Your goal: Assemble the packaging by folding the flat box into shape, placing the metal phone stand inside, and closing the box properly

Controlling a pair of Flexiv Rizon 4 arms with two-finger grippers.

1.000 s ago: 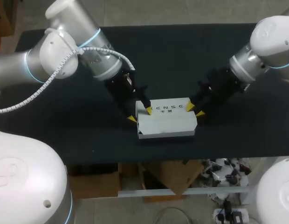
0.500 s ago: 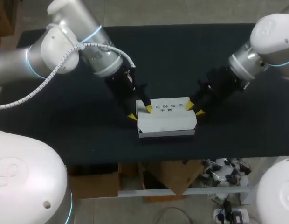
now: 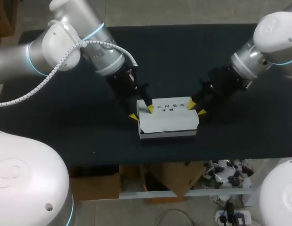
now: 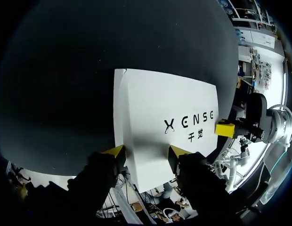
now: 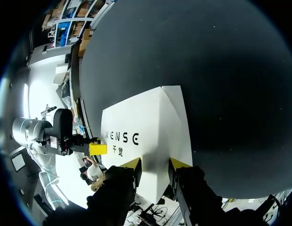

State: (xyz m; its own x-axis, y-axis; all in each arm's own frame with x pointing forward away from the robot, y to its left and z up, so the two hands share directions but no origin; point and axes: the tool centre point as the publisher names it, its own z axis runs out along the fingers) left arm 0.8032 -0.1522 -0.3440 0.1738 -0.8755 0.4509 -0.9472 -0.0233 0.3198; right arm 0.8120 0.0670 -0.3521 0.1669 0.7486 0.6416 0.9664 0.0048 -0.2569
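The left pincer (image 3: pixel 141 113) is spread astride the left end of the white cardboard box (image 3: pixel 168 121), one tip on the lid and one beside it, gripping it. The right pincer (image 3: pixel 197 108) grips likewise at the right end. The box sits by the middle of the front edge of the bench (image 3: pixel 183 56). It is probably light, thin-walled and easily dented, so it is best steadied at both ends.

left pincer (image 3: pixel 141 112) and right pincer (image 3: pixel 196 108) edged back slightly — box (image 3: pixel 168 121) nudged along.

Head view high behind, down on the table (image 3: pixel 183 52) — wrist views close, at opposite ends of one box (image 3: pixel 167 118)
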